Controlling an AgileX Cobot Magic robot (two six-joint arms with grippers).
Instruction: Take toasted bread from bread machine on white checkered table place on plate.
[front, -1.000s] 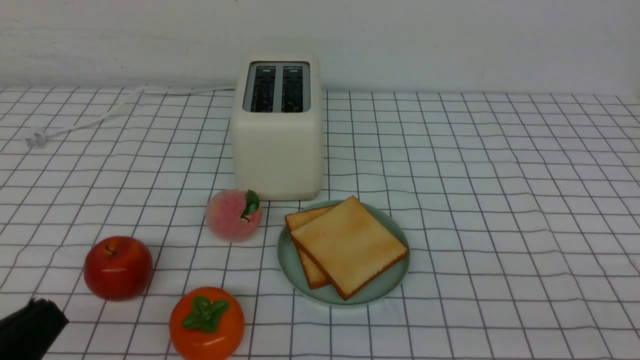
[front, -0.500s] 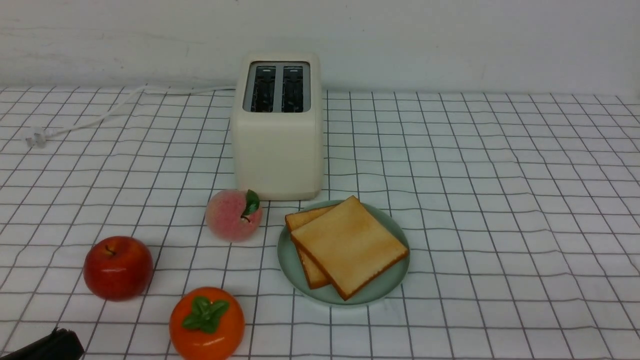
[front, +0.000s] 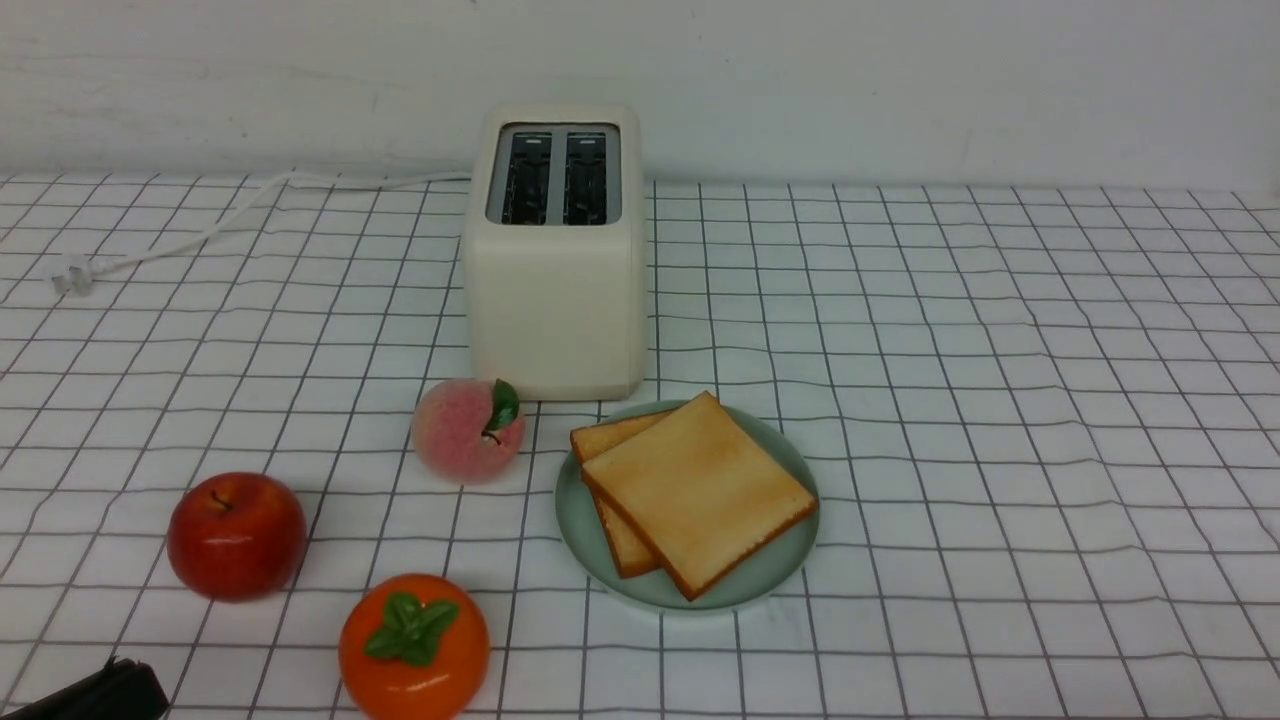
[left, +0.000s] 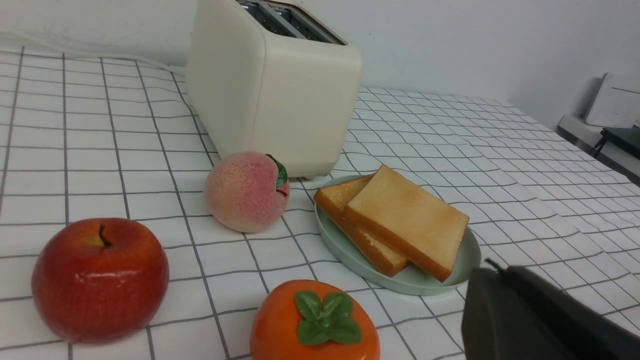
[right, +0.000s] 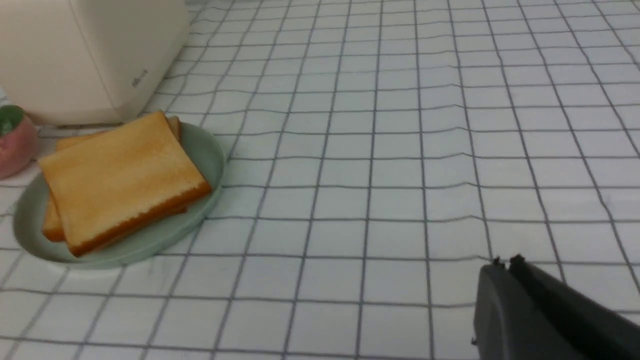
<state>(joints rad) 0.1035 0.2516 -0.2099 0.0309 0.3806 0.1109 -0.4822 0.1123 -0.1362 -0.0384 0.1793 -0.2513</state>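
Two slices of toasted bread (front: 695, 492) lie stacked on the mint-green plate (front: 780, 565) in front of the cream bread machine (front: 555, 300), whose two slots are empty. The toast shows in the left wrist view (left: 407, 220) and the right wrist view (right: 120, 182) too. The plate rests on the white checkered table (front: 1000, 400). My left gripper (front: 95, 692) is shut and empty at the front left corner; in its wrist view (left: 492, 272) it is near the plate's rim (left: 350, 250). My right gripper (right: 505, 264) is shut and empty, high over the cloth right of the plate (right: 210, 155).
A peach (front: 466, 430) lies left of the plate, touching the toaster's front corner area. A red apple (front: 236, 535) and an orange persimmon (front: 413, 645) lie at the front left. The white power cord (front: 200, 235) runs to the back left.
My left gripper has dropped lower toward the front left corner between one second ago and half a second ago, then stayed still. Toast, plate and fruit have not moved.
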